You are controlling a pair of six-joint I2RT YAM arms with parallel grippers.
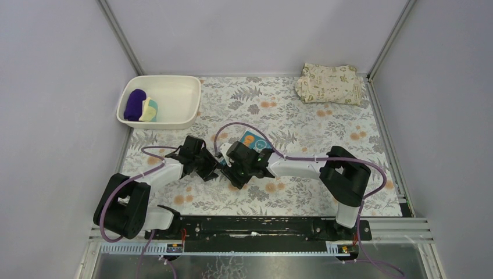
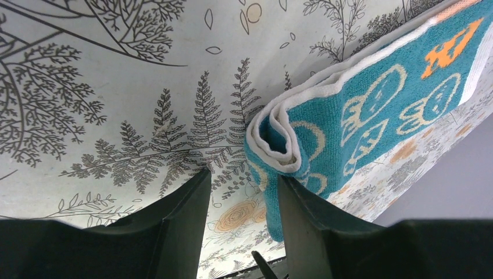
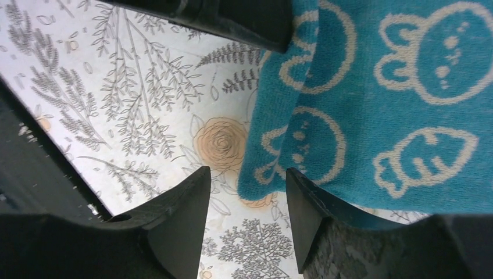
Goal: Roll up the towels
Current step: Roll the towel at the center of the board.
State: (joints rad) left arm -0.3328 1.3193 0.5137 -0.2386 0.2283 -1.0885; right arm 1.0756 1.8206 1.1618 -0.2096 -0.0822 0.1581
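The left claw (image 2: 244, 174) stands spread over the fern-printed tablecloth (image 2: 116, 116). Its two dark fingers are apart, with only the cloth's pattern and a sliver of towel edge showing in the gap, and it pinches nothing. Just past its tips, against the finger on the right of its wrist view, lies the teal towel (image 2: 372, 116) (white rabbit and carrot shapes, one orange mark, a white border). The end of the towel nearest the claw is curled over on itself into a loose fold. The rest stretches away from the claw toward the upper right of that view.

The right claw (image 3: 247, 170) is spread too, with a folded corner of the same teal towel showing between its fingers, over the printed tablecloth. The rest of the towel lies flat just beyond it, its lower edge lapping the tip of the finger on the right of that wrist view. Part of the other arm's black body crosses the top.

From above, the two claws sit close together, tips facing, mid-table, and only a corner of the teal towel shows just behind the right claw. Well away from the left claw, toward the far left, a white tub (image 1: 174, 81) holds the dark purple towel (image 1: 135, 104) and the pale yellow towel (image 1: 151, 109), side by side and touching. The beige leaf-printed folded cloth (image 1: 329, 84) lies well beyond the right claw, in the far right corner.
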